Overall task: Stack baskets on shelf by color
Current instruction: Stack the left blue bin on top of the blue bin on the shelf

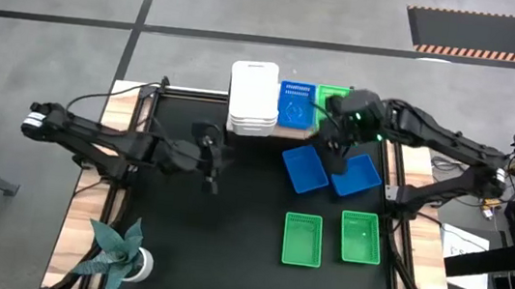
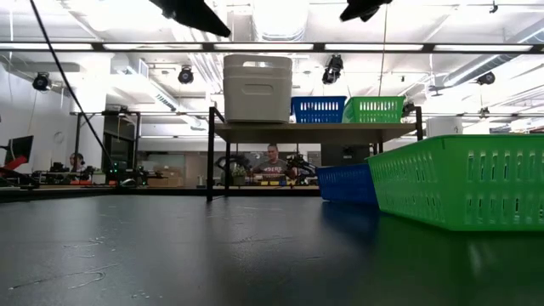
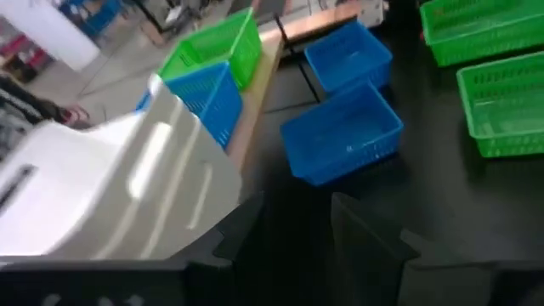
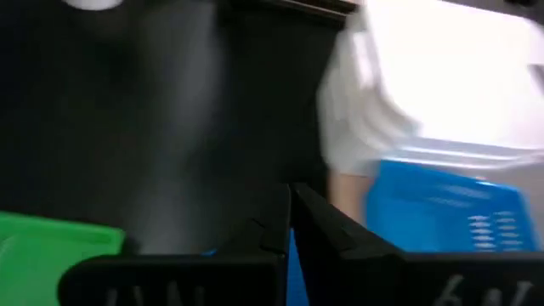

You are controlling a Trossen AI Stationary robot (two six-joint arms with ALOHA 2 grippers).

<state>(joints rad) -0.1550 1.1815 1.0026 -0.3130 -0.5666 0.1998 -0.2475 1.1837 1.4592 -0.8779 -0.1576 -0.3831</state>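
Currently the shelf (image 1: 277,127) at the far edge of the surface (image 1: 228,229) carries a white stack (image 1: 253,95), a blue basket (image 1: 295,105) in the middle and a green basket (image 1: 333,97) at the right end. Still loose on the surface: two blue baskets (image 1: 305,169) (image 1: 357,173) just in front of the shelf, touching or nearly so, and two green baskets (image 1: 303,239) (image 1: 361,237) nearer the front edge, side by side.

Right claw (image 1: 334,156) hangs over the gap between the two loose blue ones, just in front of the shelf; in its wrist view the fingers (image 4: 289,223) are pinched together, nothing between them. Left claw (image 1: 209,158) sits mid-surface, in front of the white stack and well apart from the blue pair; fingers (image 3: 370,234) spread wide, empty.

Risks, as I judge them: the blue pair sit so close that a claw coming down closed may land on both rims and shove one away, or catch two walls on one grab. Thin perforated plastic wall, so an edge grip could tilt and slip on the lift. Shelf is narrow and already full across; a basket set down off-centre on the blue one may fail to nest and knock the green neighbour or the tall white stack. Plant (image 1: 119,250) sits at the front left, out of the way.
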